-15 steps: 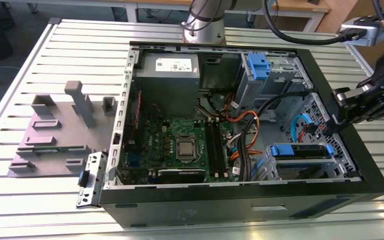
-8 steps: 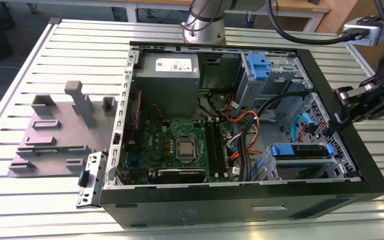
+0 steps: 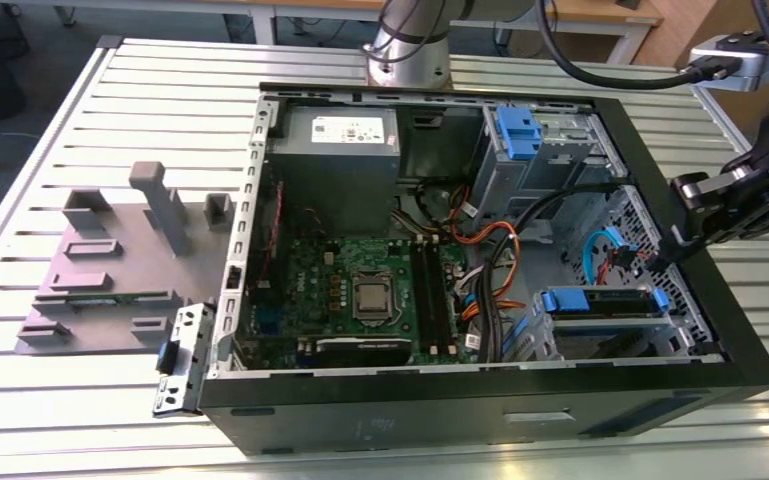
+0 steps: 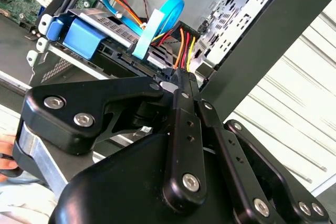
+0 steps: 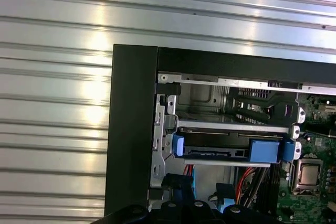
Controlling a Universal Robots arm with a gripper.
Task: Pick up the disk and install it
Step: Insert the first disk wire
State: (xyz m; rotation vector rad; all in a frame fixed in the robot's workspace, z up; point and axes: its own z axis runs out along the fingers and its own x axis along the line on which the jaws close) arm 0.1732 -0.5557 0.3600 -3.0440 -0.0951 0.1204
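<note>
Slatted table (image 3: 37, 150), disk (image 3: 607, 303) in case, gripper (image 3: 662, 252) beside

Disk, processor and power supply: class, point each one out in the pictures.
disk (image 3: 602, 302), exterior view, blue carrier front.
processor (image 3: 372, 296), exterior view, metal lid.
power supply (image 3: 335, 160), exterior view, grey side.

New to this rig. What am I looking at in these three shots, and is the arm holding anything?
It is one robot arm working over an open PC case on a slatted metal table. The exterior view looks down from off the arm; both wrist views ride on the arm near its gripper. The gripper hangs at the case's edge on the exterior view's right, close to the cables, with its fingers together and nothing in them. The disk, with its blue frame, sits in a bay inside the case. A grey fixture lies on the table beside the case.
</note>
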